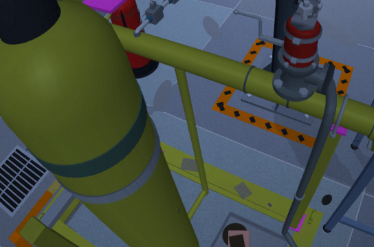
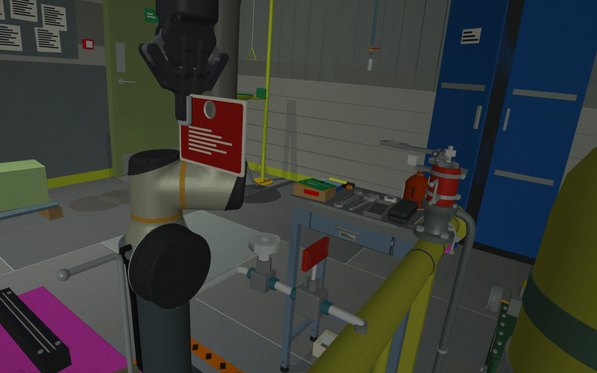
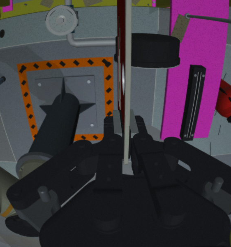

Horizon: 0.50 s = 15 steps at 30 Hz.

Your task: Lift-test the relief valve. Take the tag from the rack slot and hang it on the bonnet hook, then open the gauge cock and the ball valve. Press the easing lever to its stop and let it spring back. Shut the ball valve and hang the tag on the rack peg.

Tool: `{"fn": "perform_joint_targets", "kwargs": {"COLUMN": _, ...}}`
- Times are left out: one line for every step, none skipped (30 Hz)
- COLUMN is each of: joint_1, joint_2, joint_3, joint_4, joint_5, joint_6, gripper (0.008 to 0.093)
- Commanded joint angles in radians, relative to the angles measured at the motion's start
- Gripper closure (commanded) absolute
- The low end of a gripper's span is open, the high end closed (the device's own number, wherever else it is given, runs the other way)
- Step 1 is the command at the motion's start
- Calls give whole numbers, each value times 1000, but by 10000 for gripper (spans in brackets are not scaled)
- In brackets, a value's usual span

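The tag (image 2: 212, 137), a red plate with white lines and a round hole near its top, hangs from my closed gripper (image 2: 184, 109), which grips its upper left corner high above the arm's base. In the wrist camera I see the tag edge-on (image 3: 124, 76) between my fingers (image 3: 123, 124). The red relief valve (image 2: 442, 185) stands on the olive pipe far to the right, its easing lever (image 2: 407, 144) level on top. The ball valve's red handle (image 2: 315, 254) and the gauge cock's round handwheel (image 2: 264, 243) sit on the small branch line below. The black slotted rack (image 2: 27, 329) lies on the magenta mat.
Blue lockers (image 2: 514, 120) and a green door (image 2: 129, 88) stand behind the work. A tool table (image 2: 352, 209) stands beside the valve. The large olive tank (image 1: 75, 101) fills the near side, and a bent peg rod (image 2: 92, 266) with a ball end stands by the arm's base.
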<state>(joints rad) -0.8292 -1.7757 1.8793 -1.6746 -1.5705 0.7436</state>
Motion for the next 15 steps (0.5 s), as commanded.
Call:
{"fn": "perform_joint_targets", "kwargs": {"joint_1": 16, "joint_2": 4, "joint_3": -4, "joint_4": -1, "joint_5": 0, "joint_6": 16, "gripper": 934}}
{"fn": "perform_joint_targets", "kwargs": {"joint_1": 34, "joint_2": 7, "joint_3": -7, "joint_4": -2, "joint_5": 0, "joint_6": 34, "gripper": 934}}
{"fn": "perform_joint_targets", "kwargs": {"joint_1": 50, "joint_2": 11, "joint_3": -10, "joint_4": -3, "joint_5": 0, "joint_6": 50, "gripper": 934}}
{"fn": "perform_joint_targets", "kwargs": {"joint_1": 63, "joint_2": 14, "joint_3": -12, "joint_4": -3, "joint_5": 0, "joint_6": 64, "gripper": 934}}
{"fn": "perform_joint_targets", "kwargs": {"joint_1": 75, "joint_2": 17, "joint_3": -14, "joint_4": -4, "joint_5": 0, "joint_6": 76, "gripper": 934}}
{"fn": "perform_joint_targets", "kwargs": {"joint_1": 85, "joint_2": 19, "joint_3": -16, "joint_4": -4, "joint_5": 0, "joint_6": 86, "gripper": 934}}
{"fn": "perform_joint_targets", "kwargs": {"joint_1": 93, "joint_2": 21, "joint_3": -18, "joint_4": -5, "joint_5": 0, "joint_6": 94, "gripper": 934}}
{"fn": "perform_joint_targets", "kwargs": {"joint_1": 98, "joint_2": 23, "joint_3": -19, "joint_4": -5, "joint_5": 0, "joint_6": 100, "gripper": 934}}
{"fn": "perform_joint_targets", "kwargs": {"joint_1": 102, "joint_2": 24, "joint_3": -20, "joint_4": -5, "joint_5": 0, "joint_6": 104, "gripper": 934}}
{"fn": "perform_joint_targets", "kwargs": {"joint_1": 105, "joint_2": 24, "joint_3": -21, "joint_4": -5, "joint_5": 0, "joint_6": 107, "gripper": 934}}
{"fn": "perform_joint_targets", "kwargs": {"joint_1": 106, "joint_2": 25, "joint_3": -21, "joint_4": -6, "joint_5": -1, "joint_6": 108, "gripper": 934}}
{"fn": "perform_joint_targets", "kwargs": {"joint_1": 107, "joint_2": 25, "joint_3": -21, "joint_4": -6, "joint_5": -1, "joint_6": 109, "gripper": 934}}
{"fn": "perform_joint_targets", "kwargs": {"joint_1": 107, "joint_2": 25, "joint_3": -21, "joint_4": -6, "joint_5": 0, "joint_6": 109, "gripper": 934}}
{"fn": "perform_joint_targets", "kwargs": {"joint_1": 107, "joint_2": 25, "joint_3": -21, "joint_4": -6, "joint_5": 0, "joint_6": 109, "gripper": 934}}
{"fn": "perform_joint_targets", "kwargs": {"joint_1": 108, "joint_2": 25, "joint_3": -21, "joint_4": -6, "joint_5": 0, "joint_6": 110, "gripper": 934}}
